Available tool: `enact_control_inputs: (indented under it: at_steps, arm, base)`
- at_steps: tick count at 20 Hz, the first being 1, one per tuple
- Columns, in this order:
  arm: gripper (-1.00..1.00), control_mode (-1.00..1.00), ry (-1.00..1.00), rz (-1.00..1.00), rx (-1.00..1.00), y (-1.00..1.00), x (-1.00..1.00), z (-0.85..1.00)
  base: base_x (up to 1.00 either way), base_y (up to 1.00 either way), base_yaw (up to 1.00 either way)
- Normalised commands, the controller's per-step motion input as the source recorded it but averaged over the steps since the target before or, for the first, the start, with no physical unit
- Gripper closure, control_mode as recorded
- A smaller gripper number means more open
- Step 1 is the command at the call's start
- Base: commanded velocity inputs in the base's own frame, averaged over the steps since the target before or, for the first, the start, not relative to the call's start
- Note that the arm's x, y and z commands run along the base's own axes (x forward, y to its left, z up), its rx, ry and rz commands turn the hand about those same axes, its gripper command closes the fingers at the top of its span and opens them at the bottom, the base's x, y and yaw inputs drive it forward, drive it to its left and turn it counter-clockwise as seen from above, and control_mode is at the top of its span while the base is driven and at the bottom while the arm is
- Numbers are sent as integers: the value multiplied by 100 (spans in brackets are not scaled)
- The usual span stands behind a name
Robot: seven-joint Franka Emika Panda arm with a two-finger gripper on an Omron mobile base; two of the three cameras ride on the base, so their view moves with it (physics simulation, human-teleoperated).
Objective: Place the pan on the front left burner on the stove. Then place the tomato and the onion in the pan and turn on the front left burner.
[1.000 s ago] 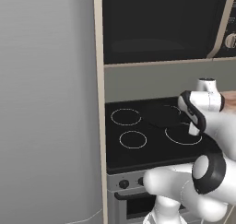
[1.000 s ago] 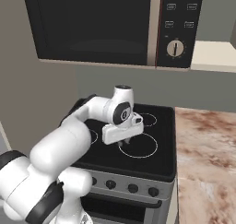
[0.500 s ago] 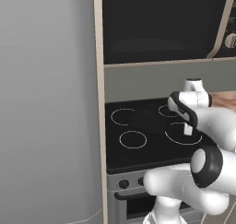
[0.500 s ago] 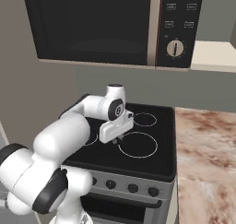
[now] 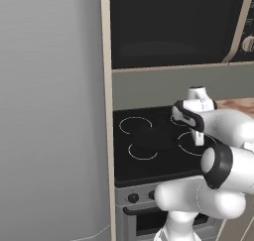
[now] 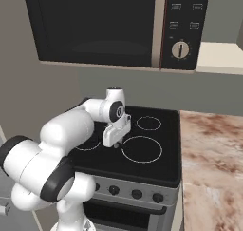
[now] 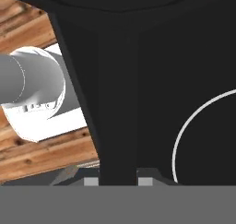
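Pan (image 5: 151,138) shows as a dark round shape at the centre of the left base view, over the upper right edge of the front left burner (image 5: 134,155) on the stove (image 5: 124,170); I cannot tell whether it rests on the glass. My tool (image 5: 198,140) is narrowly closed on its long black handle (image 7: 117,103), which runs up between my fingertips. The microwave (image 6: 95,25) display is too small to read.

Glossy black glass on the stove (image 6: 156,163), matt grey metal along its front; mottled polished stone for the counter (image 6: 211,168); dark glossy microwave (image 6: 95,25).
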Motion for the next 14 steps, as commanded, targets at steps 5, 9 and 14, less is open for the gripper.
enact_control_inputs:
  at_steps: [5, 9, 14]
  arm:
    - [100, -100, 1, 15, 4, 10, 23, -9]
    - [100, -100, 0, 8, 4, 9, 23, -14]
    - [100, -100, 0, 3, 2, 3, 20, -8]
  base:
    - [0, 0, 0]
    - [0, 0, 0]
    - [0, 0, 0]
